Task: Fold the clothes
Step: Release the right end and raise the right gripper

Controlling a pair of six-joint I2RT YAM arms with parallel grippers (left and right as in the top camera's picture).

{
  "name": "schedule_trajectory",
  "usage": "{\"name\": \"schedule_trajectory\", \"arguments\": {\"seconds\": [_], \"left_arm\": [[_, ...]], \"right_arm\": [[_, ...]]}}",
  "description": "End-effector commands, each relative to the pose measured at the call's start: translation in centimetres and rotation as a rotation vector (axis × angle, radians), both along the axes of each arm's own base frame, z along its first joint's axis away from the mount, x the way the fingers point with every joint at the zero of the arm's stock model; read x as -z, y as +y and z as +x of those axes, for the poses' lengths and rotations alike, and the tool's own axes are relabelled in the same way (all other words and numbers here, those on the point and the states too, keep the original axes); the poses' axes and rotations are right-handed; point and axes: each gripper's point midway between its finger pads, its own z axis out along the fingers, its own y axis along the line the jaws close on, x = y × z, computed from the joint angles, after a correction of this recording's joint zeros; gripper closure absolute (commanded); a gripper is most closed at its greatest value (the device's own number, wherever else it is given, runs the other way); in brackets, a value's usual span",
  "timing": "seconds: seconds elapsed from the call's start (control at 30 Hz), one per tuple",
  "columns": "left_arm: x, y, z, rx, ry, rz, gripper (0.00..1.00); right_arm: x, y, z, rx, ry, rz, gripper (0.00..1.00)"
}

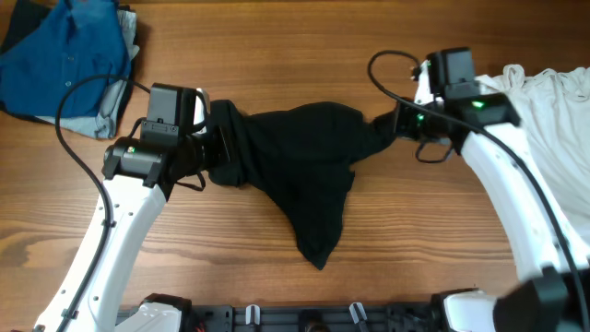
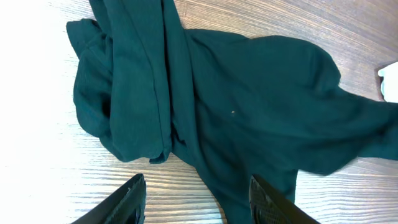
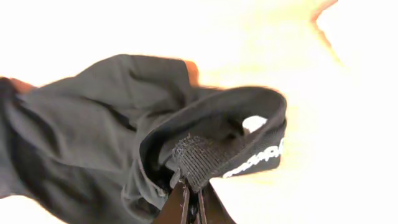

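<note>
The clothes, a black T-shirt [image 1: 295,166], lie bunched across the middle of the wooden table, with a point of fabric trailing toward the front edge. My right gripper [image 1: 398,123] is shut on its right end. In the right wrist view the closed jaws [image 3: 193,186] pinch the ribbed collar, where white lettering [image 3: 258,158] shows. My left gripper [image 1: 214,146] is at the shirt's [image 2: 249,106] left end. Its fingers [image 2: 196,186] stand apart well above the table, with bare wood between them and a strip of fabric running by the right finger [image 2: 264,199].
A blue buttoned shirt [image 1: 64,55] lies on a grey garment [image 1: 111,115] at the back left corner. A white T-shirt [image 1: 553,111] is piled at the right edge, behind my right arm.
</note>
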Motion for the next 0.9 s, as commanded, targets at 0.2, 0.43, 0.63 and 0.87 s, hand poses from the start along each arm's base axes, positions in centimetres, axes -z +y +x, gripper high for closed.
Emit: {"name": "schedule_trajectory", "arguments": {"seconds": [0.2,0.43,0.63,0.87], "left_arm": [[-0.9,-0.3,0.3,0.02,-0.024,-0.014,0.47],[-0.6,-0.2,-0.1,0.02,-0.007,-0.011,0.46],[-0.6,-0.2,-0.3,0.021,0.001,-0.009,0.46],[-0.5,-0.1,-0.3,0.042,-0.006,0.003,0.44]], "right_arm": [[-10.2,-2.7,-0.8,0.085,-0.289,-0.083,0.95],[-12.8,-4.5,-1.3,0.15,-0.362,-0.155,0.95],[-11.2,-3.0,-2.0,0.067,-0.285,-0.106,0.95],[-4.8,2.5,-6.1,-0.096,0.04,0.056,0.96]]}}
